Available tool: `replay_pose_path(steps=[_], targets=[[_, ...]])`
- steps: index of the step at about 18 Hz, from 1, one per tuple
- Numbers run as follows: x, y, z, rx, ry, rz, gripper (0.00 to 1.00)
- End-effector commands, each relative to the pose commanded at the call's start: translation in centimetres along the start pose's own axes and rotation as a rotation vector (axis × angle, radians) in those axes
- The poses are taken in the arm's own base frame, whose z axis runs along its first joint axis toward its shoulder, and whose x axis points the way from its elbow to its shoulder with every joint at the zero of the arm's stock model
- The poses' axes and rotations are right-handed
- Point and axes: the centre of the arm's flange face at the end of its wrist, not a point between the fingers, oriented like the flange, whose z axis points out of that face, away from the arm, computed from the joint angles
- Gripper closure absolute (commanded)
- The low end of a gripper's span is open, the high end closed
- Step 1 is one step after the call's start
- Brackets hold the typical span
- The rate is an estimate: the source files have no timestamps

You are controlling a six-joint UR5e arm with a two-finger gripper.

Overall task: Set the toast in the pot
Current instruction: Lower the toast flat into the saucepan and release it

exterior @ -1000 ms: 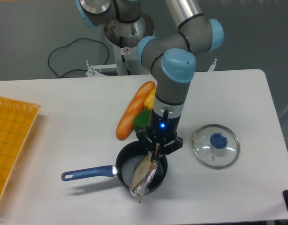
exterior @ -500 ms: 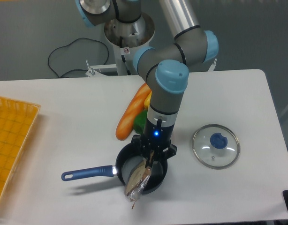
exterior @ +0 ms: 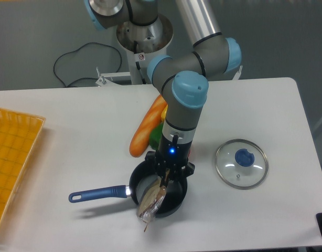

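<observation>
The pot is a small black saucepan with a grey inside and a long blue handle, near the table's front edge. My gripper hangs just above the pot's opening, shut on the top corner of the toast. The toast is a tan slice in crinkly clear plastic, hanging tilted, its lower end over the pot's front left rim and sticking out past it.
An orange baguette lies just behind the pot with a green item and a yellow item beside it. A glass lid with a blue knob rests to the right. A yellow tray fills the table's left edge.
My gripper has shifted left over the pot, carrying the toast with it; the toast's lower end now hangs further left over the front rim.
</observation>
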Motion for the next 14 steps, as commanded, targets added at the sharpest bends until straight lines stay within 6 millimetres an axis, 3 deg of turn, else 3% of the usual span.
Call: replay_pose_path(steps=[3,10,14], targets=[[0.0,0.0,0.0,0.0,0.0,0.002,0.97],[0.13,0.42,0.37,-0.009,0.005,0.033,0.69],[0.06,0.51,0.4,-0.01,0.005,0.045,0.61]])
